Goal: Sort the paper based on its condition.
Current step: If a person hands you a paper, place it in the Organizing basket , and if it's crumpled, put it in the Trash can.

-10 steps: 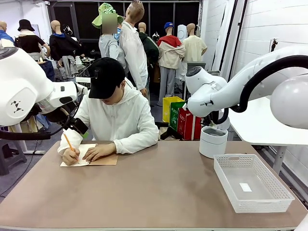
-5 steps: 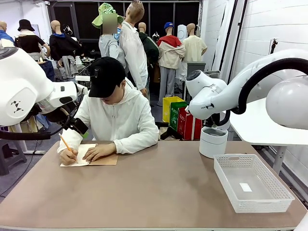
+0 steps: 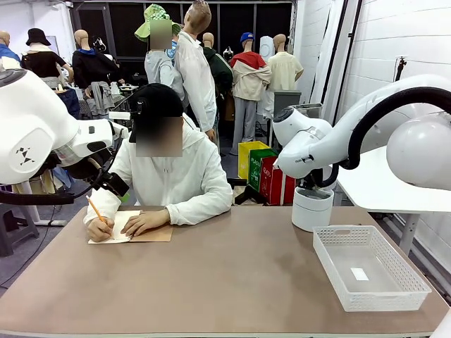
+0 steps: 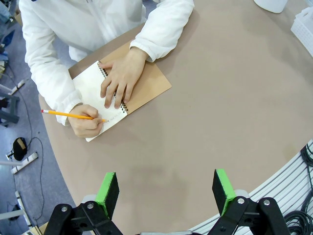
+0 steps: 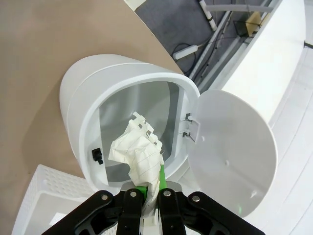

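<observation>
Miss risked: crumpled paper [image 5: 137,152] over the open bin [image 5: 80,93].
Pinched in the closed right hand [image 5: 152,190] near the 6 o'clock rim, it could be snagged on release and spilled onto the worktop [image 5: 39,49]; the left hand [image 4: 165,191] is seen open, empty.

White-painted brick wall [image 3: 394,35] at the right, black-framed dark panels [image 3: 127,24] behind; grey floor [image 3: 17,264], brown tabletop [image 3: 232,282], white side table [image 3: 373,186].

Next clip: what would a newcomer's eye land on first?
The right gripper pinches a crumpled sheet over the open white bin at the far right of the table. At the far left a person's hand writes in a notebook with a pencil, while the left gripper hangs open above the table.
</observation>
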`<control>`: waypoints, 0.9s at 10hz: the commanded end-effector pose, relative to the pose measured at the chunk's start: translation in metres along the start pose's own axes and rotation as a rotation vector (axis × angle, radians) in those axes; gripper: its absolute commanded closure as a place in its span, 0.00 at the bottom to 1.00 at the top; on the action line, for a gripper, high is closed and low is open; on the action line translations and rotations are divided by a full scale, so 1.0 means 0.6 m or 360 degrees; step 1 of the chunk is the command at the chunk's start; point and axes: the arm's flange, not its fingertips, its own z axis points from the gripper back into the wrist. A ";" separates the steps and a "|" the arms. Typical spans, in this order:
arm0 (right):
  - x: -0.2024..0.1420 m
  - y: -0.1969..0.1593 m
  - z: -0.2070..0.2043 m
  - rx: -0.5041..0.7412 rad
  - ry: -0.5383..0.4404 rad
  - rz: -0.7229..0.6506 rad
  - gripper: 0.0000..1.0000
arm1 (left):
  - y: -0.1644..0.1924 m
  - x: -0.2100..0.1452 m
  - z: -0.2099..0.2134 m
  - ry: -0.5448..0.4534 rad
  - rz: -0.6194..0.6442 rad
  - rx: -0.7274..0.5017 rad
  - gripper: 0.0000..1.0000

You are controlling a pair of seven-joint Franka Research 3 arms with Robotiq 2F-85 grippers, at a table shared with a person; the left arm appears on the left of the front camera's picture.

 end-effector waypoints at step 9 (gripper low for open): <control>-0.004 -0.002 0.008 -0.0073 0.0035 -0.0107 0.00 | 0.002 0.000 0.000 -0.0009 0.0007 -0.0007 0.00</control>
